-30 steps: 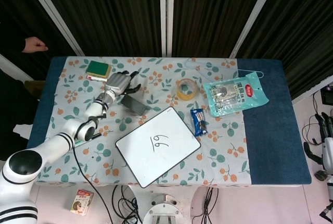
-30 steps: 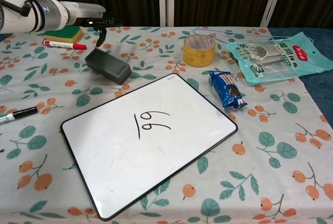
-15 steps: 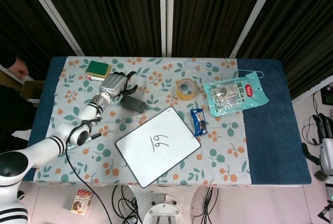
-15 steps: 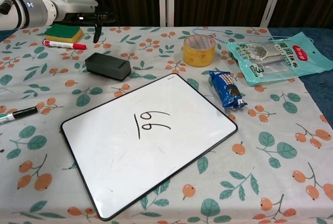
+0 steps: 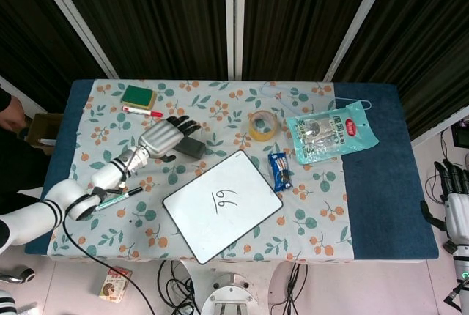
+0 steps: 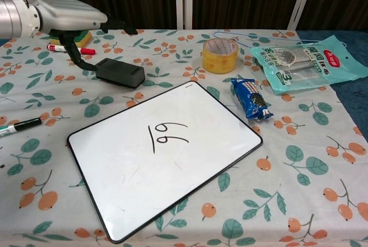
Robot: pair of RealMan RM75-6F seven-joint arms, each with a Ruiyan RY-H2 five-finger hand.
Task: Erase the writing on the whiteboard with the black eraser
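Observation:
The black eraser (image 5: 193, 148) (image 6: 119, 73) lies on the floral tablecloth, just beyond the whiteboard's far left corner. The whiteboard (image 5: 222, 206) (image 6: 167, 155) lies tilted near the front edge, with a small black scribble (image 6: 165, 135) in its middle. My left hand (image 5: 164, 138) (image 6: 73, 15) hovers over the eraser's left end with its fingers spread. The thumb (image 6: 76, 58) reaches down beside that end, and nothing is gripped. My right hand (image 5: 453, 199) hangs off the table at the far right, fingers straight and apart, holding nothing.
A yellow tape roll (image 6: 220, 55), a blue snack bar (image 6: 250, 99) and a teal bag (image 6: 307, 57) lie right of the board. A green sponge (image 5: 138, 97) and a red marker (image 5: 143, 111) lie behind the left hand. A black marker (image 6: 20, 125) lies at the left.
My left hand has drawn back from beyond the eraser and come up at its left end. The eraser turned slightly from its earlier tilt. The right hand stays put.

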